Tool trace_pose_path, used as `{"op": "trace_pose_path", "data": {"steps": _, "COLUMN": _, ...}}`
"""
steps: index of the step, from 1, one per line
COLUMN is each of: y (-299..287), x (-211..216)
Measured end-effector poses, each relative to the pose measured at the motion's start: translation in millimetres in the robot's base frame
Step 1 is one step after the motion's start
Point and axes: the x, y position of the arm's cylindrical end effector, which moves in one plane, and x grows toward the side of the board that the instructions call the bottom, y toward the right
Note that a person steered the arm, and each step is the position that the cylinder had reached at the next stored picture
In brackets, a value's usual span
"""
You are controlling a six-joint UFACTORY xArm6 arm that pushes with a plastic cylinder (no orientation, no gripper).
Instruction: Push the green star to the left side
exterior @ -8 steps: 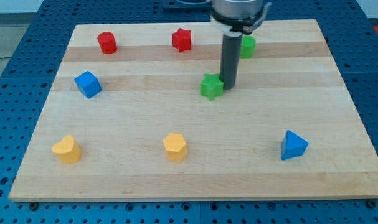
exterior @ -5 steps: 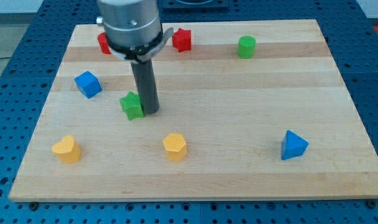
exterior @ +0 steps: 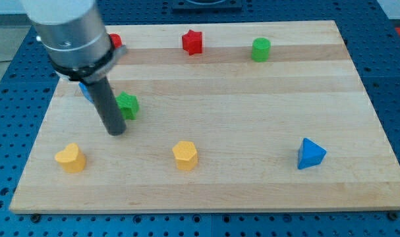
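Note:
The green star (exterior: 128, 105) lies on the wooden board (exterior: 252, 171), left of centre. My tip (exterior: 116, 132) rests on the board just below and left of the star, and the rod's side stands close against the star's left edge. The arm's grey body covers the upper left of the board.
A blue cube (exterior: 85, 89) is mostly hidden behind the rod. A red block (exterior: 115, 41) peeks out at the top left. A red star (exterior: 193, 42) and a green cylinder (exterior: 260, 49) sit along the top. A yellow heart (exterior: 70, 158), a yellow hexagon (exterior: 185, 155) and a blue triangle (exterior: 310, 153) sit along the bottom.
The green star has slid left from the board's middle to left of centre. My tip has moved left from the star's right side to its lower left.

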Motion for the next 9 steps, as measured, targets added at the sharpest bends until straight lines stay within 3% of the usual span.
{"op": "trace_pose_path", "data": {"steps": 1, "y": 15, "x": -20}}
{"op": "trace_pose_path", "data": {"steps": 2, "y": -19, "x": -40}}
{"op": "trace_pose_path", "data": {"steps": 8, "y": 5, "x": -39}}
{"op": "trace_pose_path", "data": {"steps": 9, "y": 46, "x": -38}}
